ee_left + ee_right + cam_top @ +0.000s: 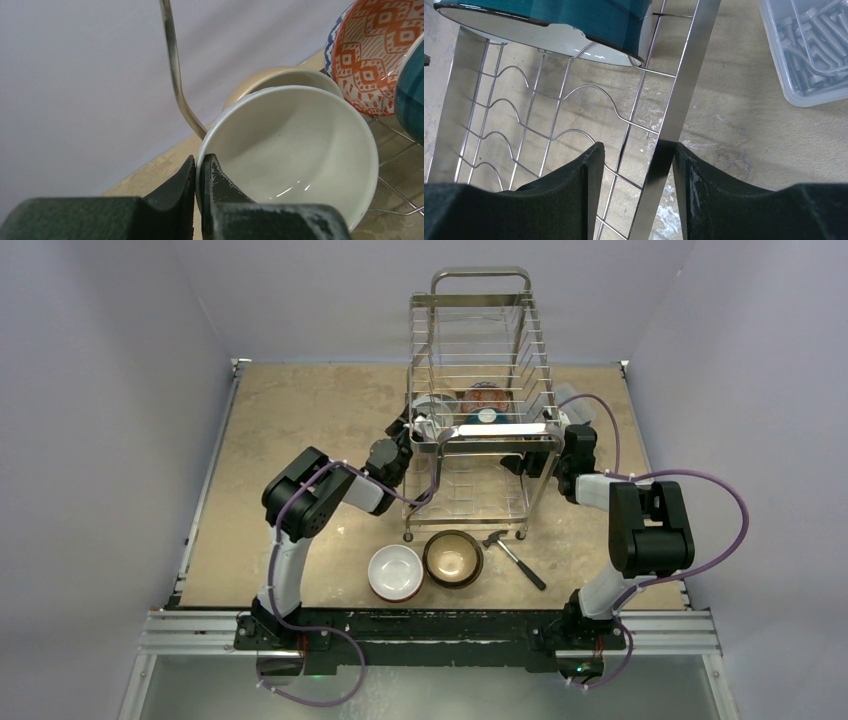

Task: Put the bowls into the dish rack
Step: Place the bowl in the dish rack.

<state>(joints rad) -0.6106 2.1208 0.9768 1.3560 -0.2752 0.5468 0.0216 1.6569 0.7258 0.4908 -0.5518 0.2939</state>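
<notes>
The chrome wire dish rack [480,350] stands mid-table. At its left side my left gripper [416,430] is shut on the rim of a white bowl [300,150], one finger inside and one outside [200,162]. Behind that bowl a cream bowl [270,77], a red-and-white patterned bowl [375,50] and a teal bowl [412,95] sit in the rack. My right gripper [636,147] is open around the rack's flat right bar [684,85]; its right finger touches the bar, and the teal bowl [549,25] is above. A white bowl [396,572] and a dark brown bowl [453,558] rest on the table in front.
A hammer [517,556] lies right of the brown bowl. A clear plastic box of bolts [809,50] sits on the table just right of the rack. A bent rack wire [172,65] rises beside the held bowl.
</notes>
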